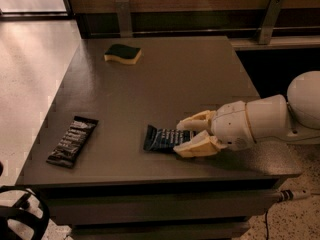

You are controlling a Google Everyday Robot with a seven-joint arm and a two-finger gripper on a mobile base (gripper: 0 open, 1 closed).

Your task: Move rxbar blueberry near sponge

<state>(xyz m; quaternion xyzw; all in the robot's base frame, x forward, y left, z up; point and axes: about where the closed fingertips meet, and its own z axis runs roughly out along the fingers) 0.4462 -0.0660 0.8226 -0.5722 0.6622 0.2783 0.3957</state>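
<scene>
The rxbar blueberry [162, 139], a dark navy wrapper with pale lettering, lies flat on the dark table [175, 79] near its front edge. My gripper [184, 138] reaches in from the right at table level. Its cream fingers [196, 122] sit on either side of the bar's right end and touch its long edges, closed on it. The sponge [123, 53], yellow with a dark green top, lies at the far left of the table, well apart from the bar.
A longer black-brown bar wrapper [73, 140] lies at the table's front left. A wall with metal brackets [123, 17] runs behind the table. Light floor is to the left, and a black wheel [20, 219] shows at the bottom left.
</scene>
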